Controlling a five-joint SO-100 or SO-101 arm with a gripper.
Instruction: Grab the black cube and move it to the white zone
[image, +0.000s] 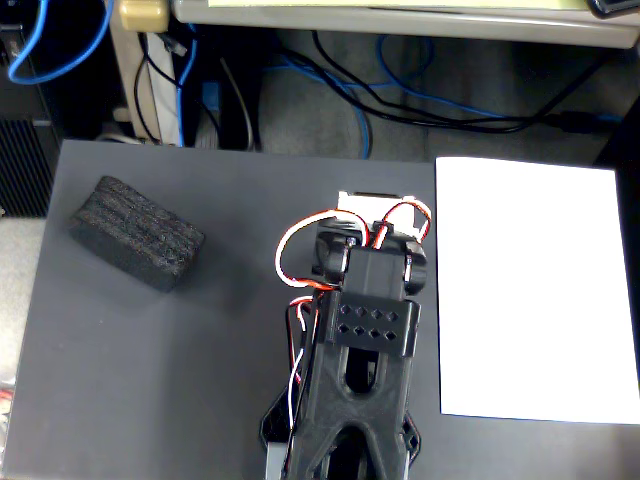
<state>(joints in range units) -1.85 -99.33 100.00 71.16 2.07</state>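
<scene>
The black cube is a rough black foam block lying on the dark grey table at the upper left, turned at an angle. The white zone is a white paper sheet along the table's right side, with nothing on it. My arm is folded in the middle of the table, between the block and the sheet, reaching up from the bottom edge. Its upper links with red, white and black wires cover the gripper, so no fingers show. The arm is well apart from the block.
Beyond the table's far edge lie blue and black cables on the floor, and a beige desk frame runs along the top. A dark ribbed box stands at the left.
</scene>
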